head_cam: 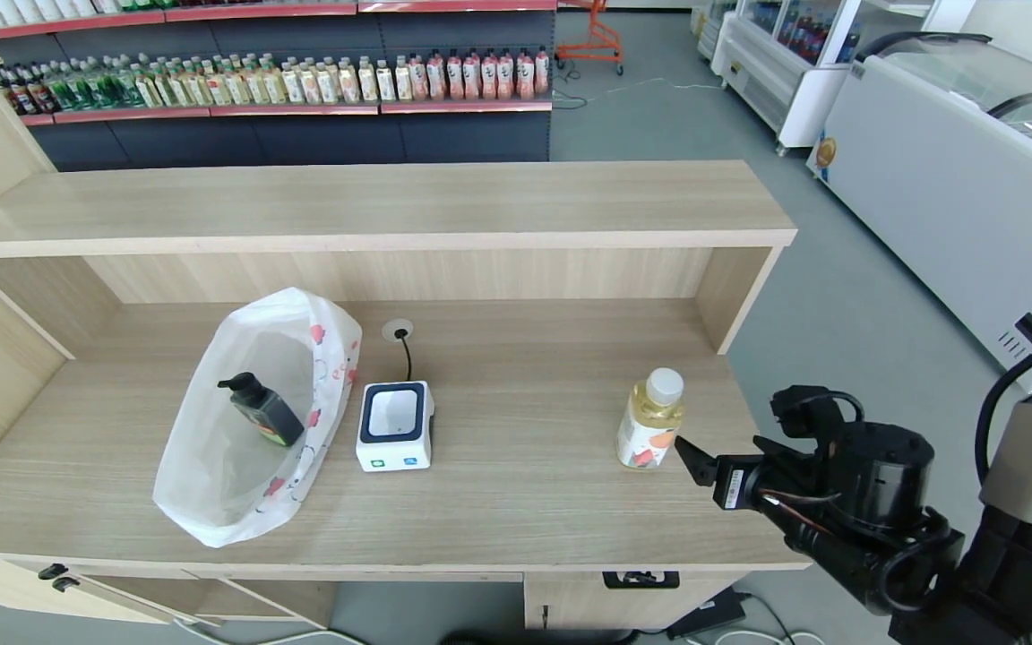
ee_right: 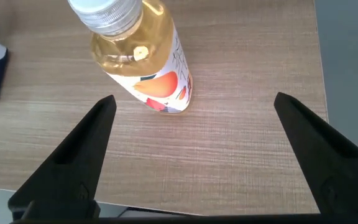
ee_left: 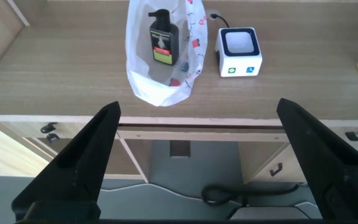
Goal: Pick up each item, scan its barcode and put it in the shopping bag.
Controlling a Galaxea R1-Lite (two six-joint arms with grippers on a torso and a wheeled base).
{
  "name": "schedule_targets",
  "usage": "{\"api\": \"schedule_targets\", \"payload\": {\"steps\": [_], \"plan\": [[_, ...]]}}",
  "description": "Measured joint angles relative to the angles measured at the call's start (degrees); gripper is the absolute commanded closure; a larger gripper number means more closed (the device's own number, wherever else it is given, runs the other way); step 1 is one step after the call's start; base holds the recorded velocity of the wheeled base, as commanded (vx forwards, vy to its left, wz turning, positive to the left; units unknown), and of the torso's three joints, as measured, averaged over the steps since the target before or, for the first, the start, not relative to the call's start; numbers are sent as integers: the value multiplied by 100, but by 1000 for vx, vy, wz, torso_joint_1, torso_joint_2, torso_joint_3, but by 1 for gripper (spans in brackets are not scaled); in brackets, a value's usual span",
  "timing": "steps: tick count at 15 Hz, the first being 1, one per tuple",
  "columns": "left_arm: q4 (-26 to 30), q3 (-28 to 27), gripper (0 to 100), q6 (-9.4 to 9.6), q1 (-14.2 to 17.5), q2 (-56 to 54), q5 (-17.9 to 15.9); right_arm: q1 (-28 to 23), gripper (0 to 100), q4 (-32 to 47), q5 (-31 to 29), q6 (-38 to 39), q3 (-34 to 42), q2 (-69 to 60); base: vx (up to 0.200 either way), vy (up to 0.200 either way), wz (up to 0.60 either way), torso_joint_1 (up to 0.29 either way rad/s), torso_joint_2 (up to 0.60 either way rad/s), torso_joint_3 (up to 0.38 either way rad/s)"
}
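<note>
The right hand (ee_right: 194, 109) is held open, its two dark fingers spread wide and pointed at a drink bottle (head_cam: 650, 421), which stands upright just ahead of them near the right end of the table (head_cam: 525, 448), not yet touched. The step in hand is judged to be the pick-up of this bottle. It is best done if the hand is brought forward level until the bottle's body sits squarely between the fingers, and is then closed on the middle of the body, not on the narrow neck or the white cap, since a tall, slim bottle is easily tipped by a push from one finger. The barcode cannot be seen from here, so as little of the label as possible should be covered. To the left, a white scanner (head_cam: 395, 425) with a dark-framed window facing up is found near the middle of the table, and just beside it a thin white shopping bag (head_cam: 211, 484) with red marks lies open, a dark pump bottle (head_cam: 263, 412) already inside. The left hand (ee_left: 197, 107) is also open, held off the near edge of the table. A white label with an orange fruit picture is shown on the drink bottle, a red and yellow-green one on the pump bottle, and two small square marks, green and blue, on the scanner's front. No writing can be made out.
</note>
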Motion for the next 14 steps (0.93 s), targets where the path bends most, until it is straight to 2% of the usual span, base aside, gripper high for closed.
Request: {"api": "schedule_targets", "payload": {"steps": [6, 11, 14], "plan": [[0, 0, 0, -2, 0, 0, -2, 108, 0, 2, 9, -296, -823, 656, 0, 0, 0, 0, 0, 0], [0, 0, 0, 0, 0, 0, -2, 107, 0, 196, 229, -696, -1719, 1169, 0, 0, 0, 0, 0, 0], [0, 0, 0, 0, 0, 0, -2, 102, 0, 251, 388, -887, -1959, 1406, 0, 0, 0, 0, 0, 0]]}}
